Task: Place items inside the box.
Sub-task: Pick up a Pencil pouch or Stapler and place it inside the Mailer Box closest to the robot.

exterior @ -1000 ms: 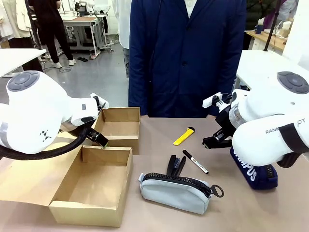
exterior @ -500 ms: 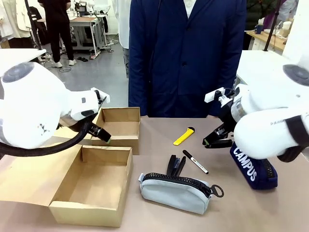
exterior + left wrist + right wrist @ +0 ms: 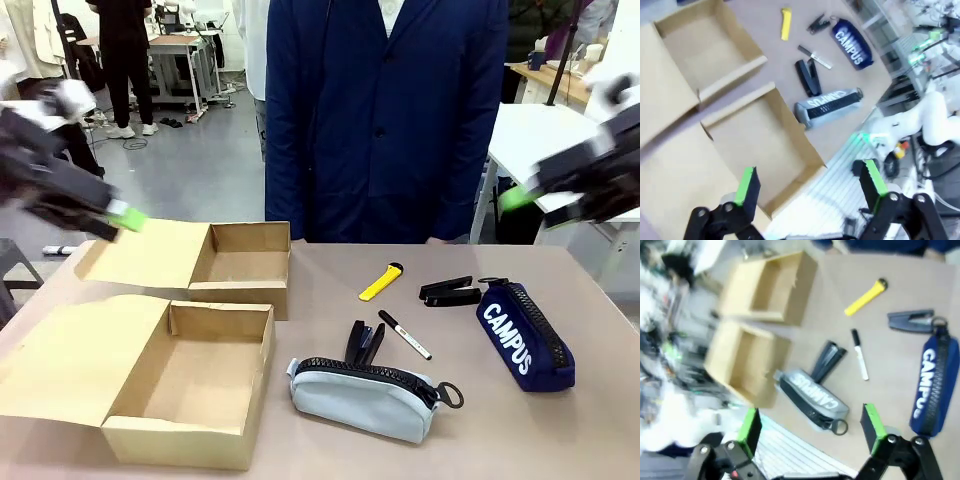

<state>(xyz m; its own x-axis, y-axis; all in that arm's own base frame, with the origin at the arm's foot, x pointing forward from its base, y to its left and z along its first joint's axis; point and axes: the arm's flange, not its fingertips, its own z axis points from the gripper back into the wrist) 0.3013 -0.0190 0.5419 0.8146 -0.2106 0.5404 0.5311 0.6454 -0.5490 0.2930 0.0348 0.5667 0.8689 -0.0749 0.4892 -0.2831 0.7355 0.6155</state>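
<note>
Worktop: brown, with a person in a dark blue coat standing at its far edge.

Left pincer: jaws wide, holding nothing. In the front view it shows blurred, high above the far left corner. Its own camera looks down on both boxes and the scattered items.

Right pincer: jaws wide, holding nothing. In the front view it shows blurred, high off the far right corner, well clear of everything on the worktop.

Boxes: two open cardboard ones on the left side. The near box sits at the near left corner with its flap spread toward the left edge. The far box sits just beyond it, toward the far left corner, flap also spread left.

Items, all lying on the worktop outside the boxes:
- yellow knife: near the middle of the far edge, lying at a slant.
- small black tool: right of the knife, just beside the far end of the pouch; kind unclear.
- navy pouch: toward the right edge, white "CAMPUS" lettering facing up.
- black marker: mid-worktop, between stapler and pouch, apart from both.
- black stapler: mid-worktop, just beyond the grey case; cannot tell whether they touch.
- grey-blue case: toward the middle of the near edge, just right of the near box, black zip on top.
</note>
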